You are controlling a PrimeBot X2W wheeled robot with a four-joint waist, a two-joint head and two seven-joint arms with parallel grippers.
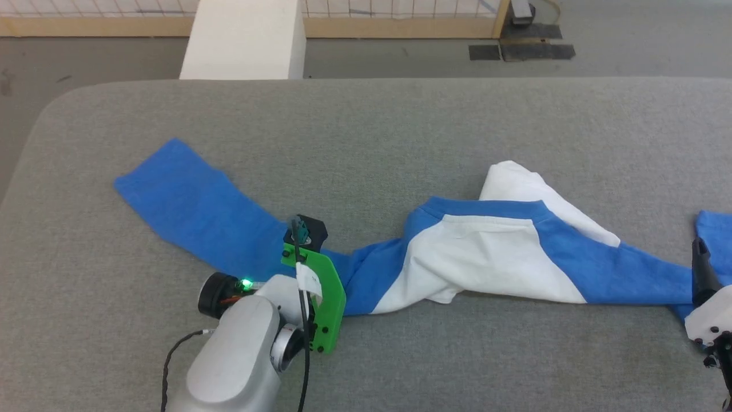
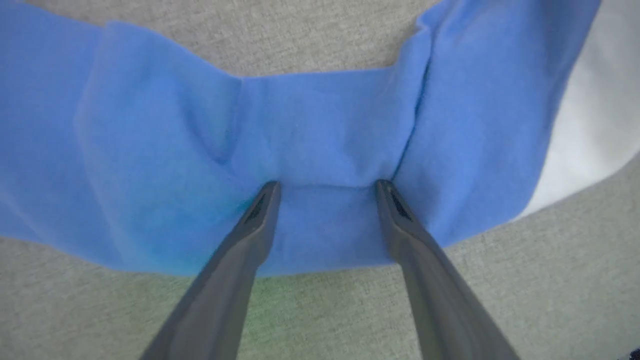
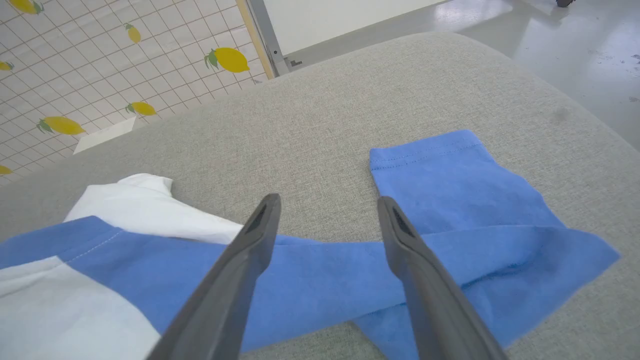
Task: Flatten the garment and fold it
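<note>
The garment (image 1: pixel 474 257) lies stretched in a bunched band across the grey padded table (image 1: pixel 366 114). Its white body is crumpled in the middle, and one blue sleeve (image 1: pixel 183 200) runs flat to the far left. My left gripper (image 1: pixel 303 232) stands over that sleeve near the body. In the left wrist view the left gripper (image 2: pixel 327 187) is open, both tips pressing into the blue cloth (image 2: pixel 320 125). My right gripper (image 1: pixel 702 272) is at the right edge. In the right wrist view the right gripper (image 3: pixel 327 202) is open and empty just above the other sleeve (image 3: pixel 325 280), whose cuff (image 3: pixel 425 150) is folded back.
Beyond the table's far edge stand a white block (image 1: pixel 246 40) and a wooden-edged white panel with a printed grid, with dark mats (image 1: pixel 520 51) on the floor. The panel's lemon pattern (image 3: pixel 100 75) shows in the right wrist view. The table has rounded corners (image 1: pixel 51 109).
</note>
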